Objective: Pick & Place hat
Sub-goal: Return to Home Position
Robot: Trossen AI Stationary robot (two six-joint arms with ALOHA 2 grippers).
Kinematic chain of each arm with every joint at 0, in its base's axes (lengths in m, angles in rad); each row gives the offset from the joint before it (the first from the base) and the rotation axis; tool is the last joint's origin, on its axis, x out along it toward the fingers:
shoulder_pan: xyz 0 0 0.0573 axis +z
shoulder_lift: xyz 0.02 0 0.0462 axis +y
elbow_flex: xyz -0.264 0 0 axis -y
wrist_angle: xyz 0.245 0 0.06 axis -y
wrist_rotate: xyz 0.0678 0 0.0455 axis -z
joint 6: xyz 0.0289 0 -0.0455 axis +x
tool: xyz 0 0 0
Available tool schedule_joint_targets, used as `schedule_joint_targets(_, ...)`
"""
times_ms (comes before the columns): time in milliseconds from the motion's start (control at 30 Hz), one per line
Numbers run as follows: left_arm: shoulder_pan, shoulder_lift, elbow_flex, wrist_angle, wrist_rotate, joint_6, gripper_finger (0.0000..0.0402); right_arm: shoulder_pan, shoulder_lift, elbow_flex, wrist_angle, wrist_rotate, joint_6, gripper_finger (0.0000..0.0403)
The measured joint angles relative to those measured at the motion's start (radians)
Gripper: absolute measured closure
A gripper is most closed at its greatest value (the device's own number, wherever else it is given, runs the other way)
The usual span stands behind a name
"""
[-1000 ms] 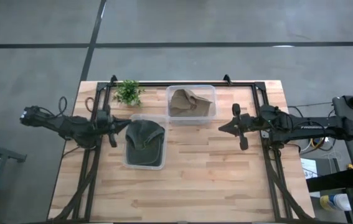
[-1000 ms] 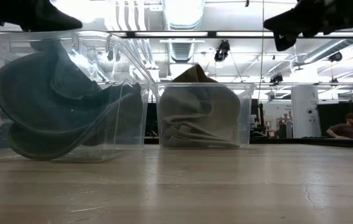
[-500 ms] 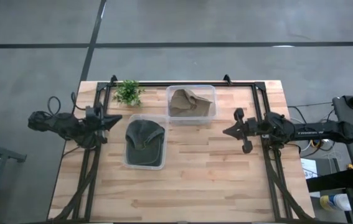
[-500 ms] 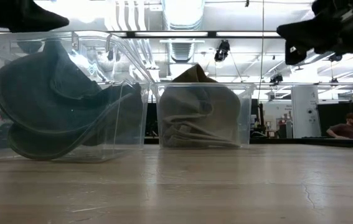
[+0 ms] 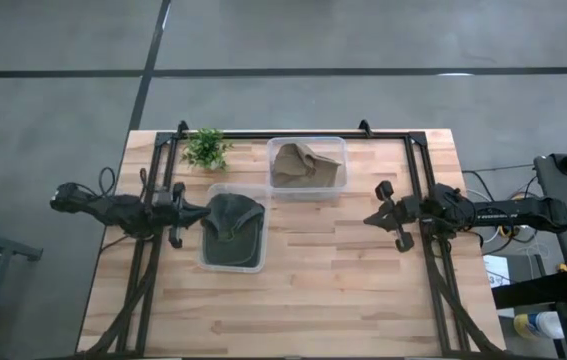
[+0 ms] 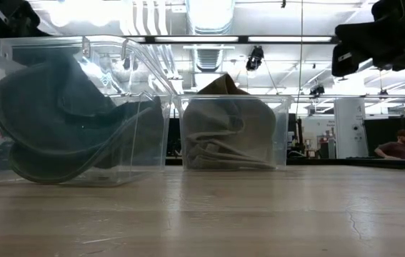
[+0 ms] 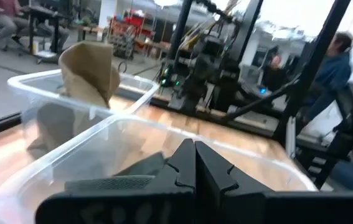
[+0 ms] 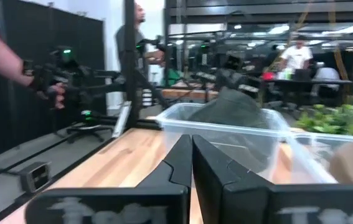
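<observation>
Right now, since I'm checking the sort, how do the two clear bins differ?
The inner bin, toward the middle of the table, holds a dark cap; the edge bin, by the table's edge, holds a tan cap. The dark cap pokes above the inner bin's rim; the tan cap is crumpled and pokes above the edge bin's rim. Both bins are clear, lidless and upright.

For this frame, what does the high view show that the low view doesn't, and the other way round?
Only the high view: the small green plant near the table's back edge, and both arms whole, with the left gripper by the nearer transparent bin and the right gripper over bare wood.
Only the low view: the room behind, with ceiling lights and a seated person.
Both: the dark cap in the nearer bin, and the brown cap in the farther transparent bin.
</observation>
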Motion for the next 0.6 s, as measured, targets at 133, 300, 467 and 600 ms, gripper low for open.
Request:
schedule_joint_targets(133, 0.000, 0.000, -0.041, 0.071, 0.014, 0.038, 0.0401, 0.000, 0.004, 0.000, -0.003, -0.037, 0.010, 0.0394)
schedule_joint_targets(300, 0.000, 0.000, -0.072, 0.078, 0.014, 0.072, 0.0401, 0.000, 0.004, 0.000, -0.009, -0.037, 0.048, 0.0394)
schedule_joint_targets(467, 0.000, 0.000, -0.072, 0.070, 0.006, 0.061, 0.0401, 0.000, 0.004, 0.000, -0.010, -0.037, 0.042, 0.0394)
schedule_joint_targets(600, 0.000, 0.000, -0.072, 0.070, 0.004, 0.060, 0.0401, 0.000, 0.004, 0.000, -0.009, -0.037, 0.046, 0.0394)
